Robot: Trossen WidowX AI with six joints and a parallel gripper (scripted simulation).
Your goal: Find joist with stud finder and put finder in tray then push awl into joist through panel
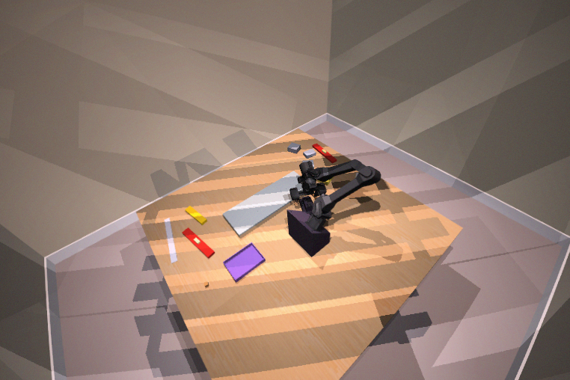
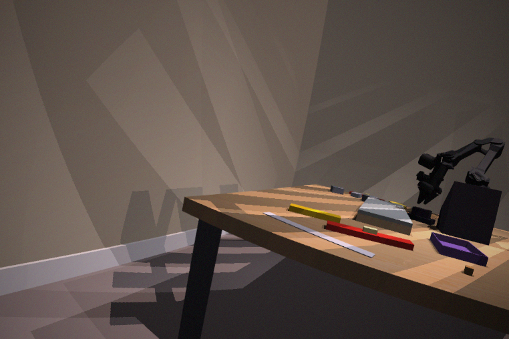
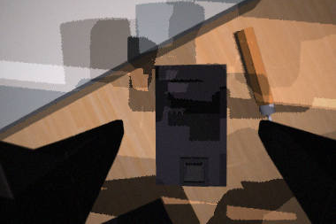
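Note:
The stud finder, a dark box with a small square on top, lies on the table beside the floor panel. My gripper is open and empty above the stud finder; in the wrist view the box lies between the fingertips. The awl, with an orange handle and a grey metal end, lies on the table right of the stud finder, its metal end close to the right fingertip in that view. The purple tray is empty. The joist is hidden.
A red bar, a yellow block, a pale strip and a small brown cube lie beyond the panel and tray. Grey blocks and another red bar lie at the far corner.

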